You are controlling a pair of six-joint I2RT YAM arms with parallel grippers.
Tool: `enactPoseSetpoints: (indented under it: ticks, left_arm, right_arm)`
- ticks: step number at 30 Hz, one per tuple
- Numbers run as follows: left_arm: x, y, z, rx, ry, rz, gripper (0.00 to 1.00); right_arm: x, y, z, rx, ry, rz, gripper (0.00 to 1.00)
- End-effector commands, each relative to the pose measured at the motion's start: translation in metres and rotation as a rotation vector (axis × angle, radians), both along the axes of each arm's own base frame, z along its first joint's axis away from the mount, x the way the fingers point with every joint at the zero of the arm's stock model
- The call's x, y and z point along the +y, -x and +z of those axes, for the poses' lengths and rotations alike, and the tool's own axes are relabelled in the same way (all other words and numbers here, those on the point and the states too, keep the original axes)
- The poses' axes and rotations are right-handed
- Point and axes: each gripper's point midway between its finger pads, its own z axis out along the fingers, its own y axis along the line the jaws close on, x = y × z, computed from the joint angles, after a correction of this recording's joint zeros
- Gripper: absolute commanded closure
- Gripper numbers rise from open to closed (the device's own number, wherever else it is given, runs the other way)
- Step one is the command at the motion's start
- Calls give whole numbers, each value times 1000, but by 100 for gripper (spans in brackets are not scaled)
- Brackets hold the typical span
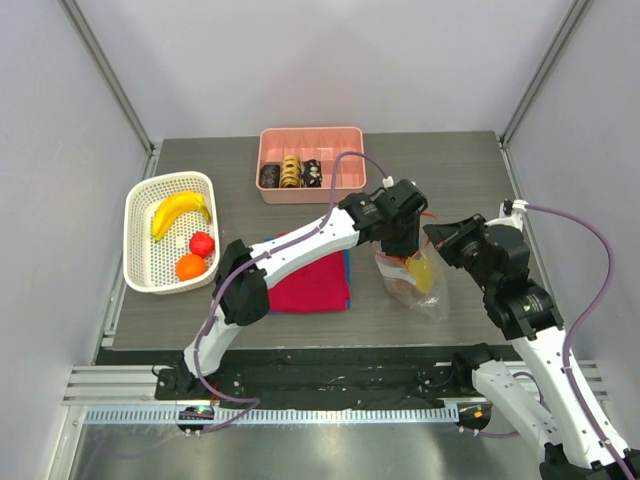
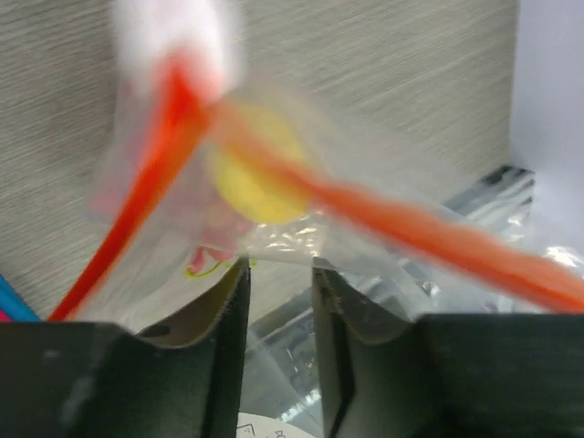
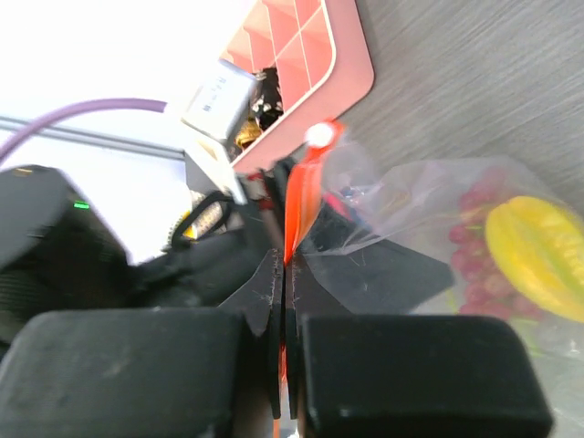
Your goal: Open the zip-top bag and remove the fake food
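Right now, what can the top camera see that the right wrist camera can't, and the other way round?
Only the top camera: the white basket holding the banana, red fruit and orange ball, plus the red shirt. Only the right wrist: red grapes inside the zip-top bag, and that the right gripper is pinched shut on its orange zip strip. Both: the bag, the yellow piece inside it, and the pink tray.

We saw the zip-top bag (image 1: pixel 418 285), clear and crinkled, standing toward the right edge of the counter (image 1: pixel 470 180), its orange zip strip (image 3: pixel 306 196) uppermost and seemingly parted. Inside were a yellow fruit (image 3: pixel 538 265) and a red cluster (image 3: pixel 473 245). A banana (image 1: pixel 180 210), red fruit (image 1: pixel 202 243) and orange ball (image 1: pixel 190 267) lay near the left edge.
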Motion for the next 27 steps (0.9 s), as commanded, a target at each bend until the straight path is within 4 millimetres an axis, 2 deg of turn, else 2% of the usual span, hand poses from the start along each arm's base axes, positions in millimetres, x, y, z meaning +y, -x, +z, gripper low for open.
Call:
enactPoseSetpoints:
  ticks: [1,10,11,12,13,14,15,16,20,21,23,26,27]
  left_arm:
    - [-5,-11,-7,-43,-30,60,61]
    - [-12,-26,1,-169,-16,20,46]
    - [-14,-26,-3,-151,-10,8,47]
    - [-12,-29,-5,-147,-8,5,54]
    - [-15,-32,-5,-154,5,0,59]
    - [-15,-29,-9,-151,8,-21,64]
    - [-17,-29,-10,-169,20,-58,70]
    - [-17,-28,-11,-172,30,-66,71]
    - [-13,-5,-48,-69,9,-126,73]
    - [-10,-4,-57,-54,-7,-123,68]
    - [1,-2,-72,-37,-70,-122,66]
    - [15,-7,-83,-67,-134,-99,60]
    - [15,-7,-85,-72,-130,-99,54]
  right_arm:
    - [-2,-12,41,-129,-55,-43,99]
    - [-3,-11,64,-195,-80,-46,99]
    - [-4,-12,66,-204,-90,-52,99]
    - [-2,-13,62,-203,-110,-54,99]
    - [0,-15,72,-250,-137,-43,99]
    - [2,-18,64,-251,-143,-40,99]
    - [3,-19,64,-261,-152,-37,99]
    - [4,-21,60,-248,-148,-34,99]
    - [10,-17,44,-212,-110,9,99]
    - [9,-16,39,-202,-96,9,98]
    - [6,-12,33,-195,-76,8,99]
    - [3,-7,23,-174,-41,8,99]
    - [3,-6,20,-165,-38,11,99]
